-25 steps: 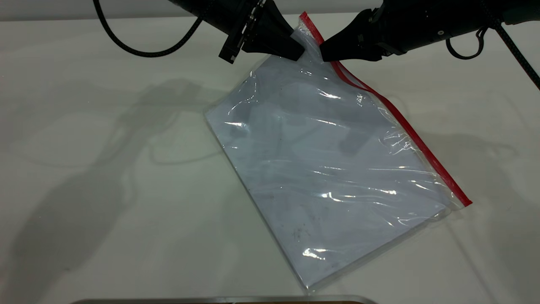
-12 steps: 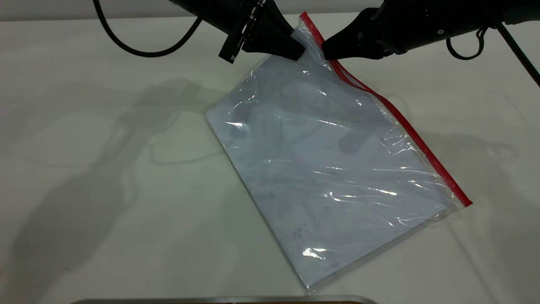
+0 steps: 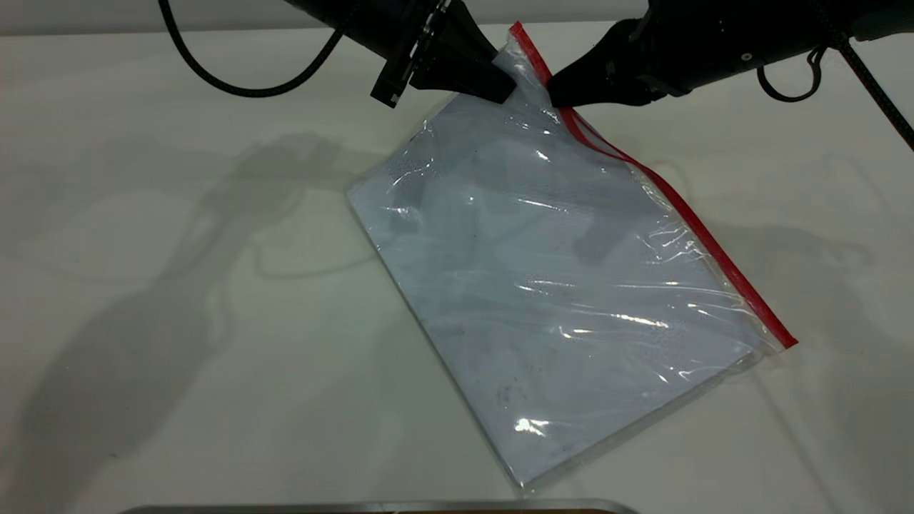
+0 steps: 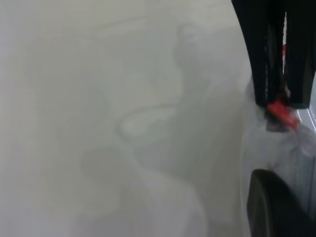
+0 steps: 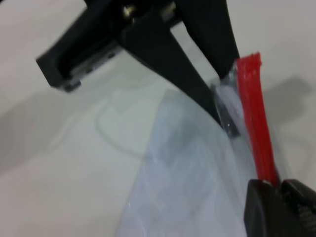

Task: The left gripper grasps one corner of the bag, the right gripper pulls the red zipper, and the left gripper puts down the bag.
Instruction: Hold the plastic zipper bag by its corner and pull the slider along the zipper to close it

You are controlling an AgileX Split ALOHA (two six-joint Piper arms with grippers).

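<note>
At the far left of the raised corner, the left gripper [image 3: 500, 89] has its blunt jaws clamped on the clear plastic of the bag [image 3: 557, 285], just beside the upper end of the red zipper [image 3: 685, 214]; the corner of the bag [image 3: 515, 43] stands lifted off the counter [image 3: 143, 321] while the rest of the pouch slopes down and lies flat, its far end well apart from both arms; should that hold be only on the thin outer film, I judge the plastic could slide out under tension, and the corner would drop before the strip is pulled. Just to the right, the right gripper [image 3: 553, 96] has its slim jaws closed on the red zipper, a little below the top end; the right wrist view shows the red strip [image 5: 256, 113] running down between the two dark tips, so they appear clamped on it, though the tiny slider tab itself cannot be made out there; if the jaws pinch only the strip and not the slider, a pull would likely drag the whole pouch along the counter instead of running the zipper; a pull angled away from the line of the strip could also twist the film, wrinkle it further, and jam the slider.
</note>
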